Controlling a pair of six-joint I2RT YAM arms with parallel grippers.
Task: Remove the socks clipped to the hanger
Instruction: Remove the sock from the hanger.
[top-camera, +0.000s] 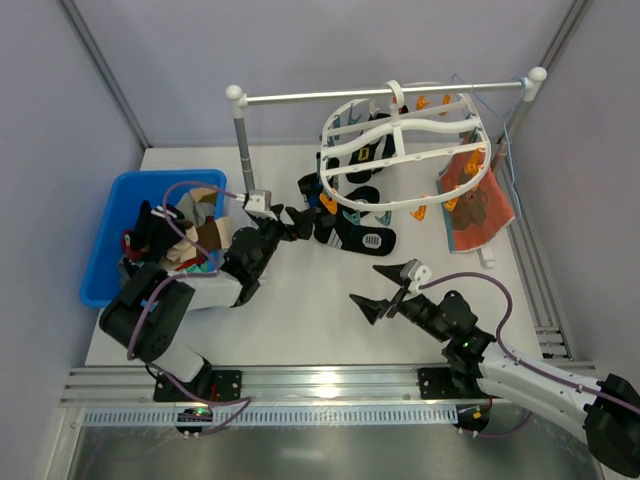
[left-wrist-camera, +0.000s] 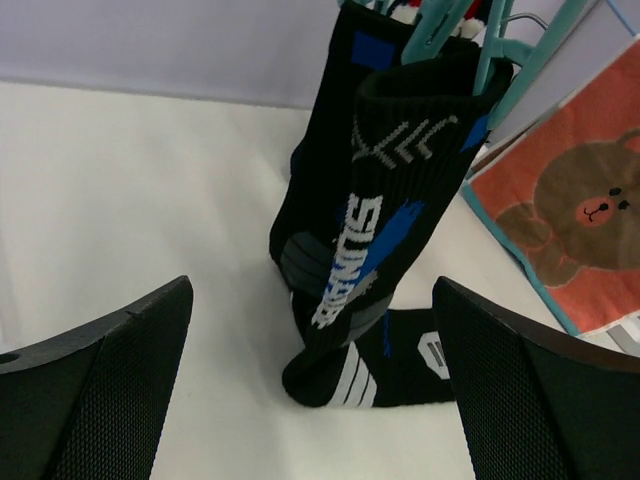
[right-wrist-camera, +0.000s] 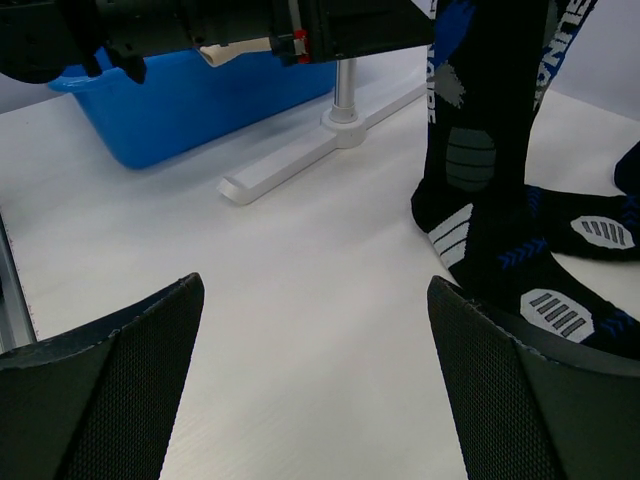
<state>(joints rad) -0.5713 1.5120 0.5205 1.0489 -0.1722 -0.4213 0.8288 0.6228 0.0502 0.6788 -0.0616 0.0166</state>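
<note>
The white oval hanger (top-camera: 400, 140) hangs by its hook from the rail, with orange and teal clips around its rim. Black socks (top-camera: 362, 200) dangle from its near-left side, toes resting on the table. My left gripper (top-camera: 302, 212) stands open just left of them. In the left wrist view a black sock with blue and white lettering (left-wrist-camera: 385, 235) hangs from a teal clip (left-wrist-camera: 440, 30), centred ahead of the open left gripper (left-wrist-camera: 312, 400), untouched. My right gripper (top-camera: 378, 290) is open and empty over bare table, the socks (right-wrist-camera: 480, 150) ahead to its right in the right wrist view.
A blue bin (top-camera: 110, 240) holding several loose socks sits at the left. The rail stand's post (top-camera: 243, 140) and foot (right-wrist-camera: 300, 160) stand behind my left arm. An orange-red bear-print cloth (top-camera: 475, 205) hangs at the right, beside a thin blue wire hanger (top-camera: 505, 130).
</note>
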